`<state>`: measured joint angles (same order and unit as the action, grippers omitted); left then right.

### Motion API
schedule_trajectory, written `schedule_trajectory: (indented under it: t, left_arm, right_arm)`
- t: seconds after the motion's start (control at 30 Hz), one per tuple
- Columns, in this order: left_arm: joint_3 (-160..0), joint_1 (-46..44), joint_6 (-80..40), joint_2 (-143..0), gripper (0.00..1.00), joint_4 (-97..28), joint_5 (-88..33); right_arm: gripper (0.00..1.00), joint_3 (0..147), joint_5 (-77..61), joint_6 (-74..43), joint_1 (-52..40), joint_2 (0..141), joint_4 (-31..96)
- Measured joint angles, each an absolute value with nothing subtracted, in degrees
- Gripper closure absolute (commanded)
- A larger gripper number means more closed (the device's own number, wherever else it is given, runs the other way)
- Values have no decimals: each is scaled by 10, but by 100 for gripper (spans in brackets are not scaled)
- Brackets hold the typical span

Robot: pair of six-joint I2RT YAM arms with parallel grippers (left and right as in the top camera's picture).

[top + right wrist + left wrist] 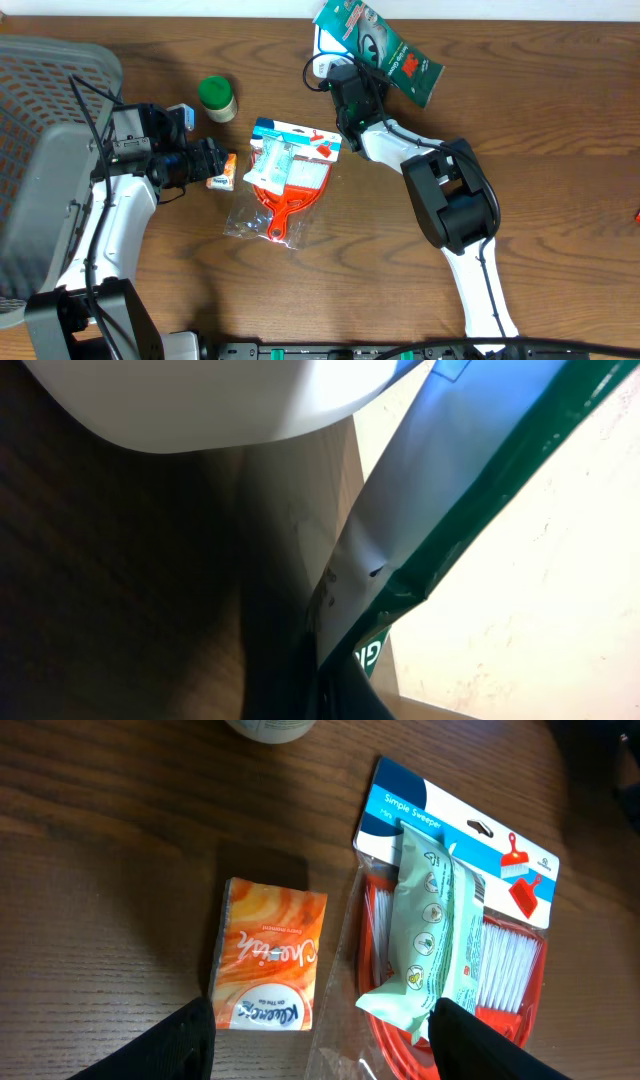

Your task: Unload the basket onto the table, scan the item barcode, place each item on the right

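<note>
A green foil packet [385, 45] hangs above the table's far edge, and my right gripper [352, 82] is shut on its lower end. In the right wrist view the packet [450, 510] rises from between the dark fingers [340, 680], its silver back turned toward a white rounded device [220, 410]. That white device [322, 45] sits just left of the packet. No barcode shows. My left gripper [213, 165] stands open low over the table. An orange tissue pack [268, 955] lies just ahead of its fingers [180, 1045].
A red sweeper set in clear packaging [290, 180] lies mid-table with a mint-green packet [435, 925] on top. A green-lidded jar [216, 98] stands behind the tissue pack [222, 180]. A grey basket [45, 70] fills the left side.
</note>
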<state>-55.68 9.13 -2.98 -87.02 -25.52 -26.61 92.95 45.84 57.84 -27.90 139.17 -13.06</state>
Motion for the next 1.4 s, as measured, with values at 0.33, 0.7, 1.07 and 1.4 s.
schedule_trajectory:
  t: [0.33, 0.7, 1.07, 1.4]
  left_arm:
    - [-557, 91, -30, -870, 32, -255, -266]
    - [-557, 91, -30, -870, 31, -255, -266]
    - [-557, 91, -30, -870, 31, -255, -266]
    - [-557, 91, -30, -870, 31, -256, -266]
  right_arm:
    - [99, 929, 453, 589, -279, 1392, -129]
    - [99, 935, 467, 539, -284, 1392, -149]
    - [99, 974, 487, 456, -302, 1367, -98]
    - [99, 976, 459, 244, -281, 1197, 152]
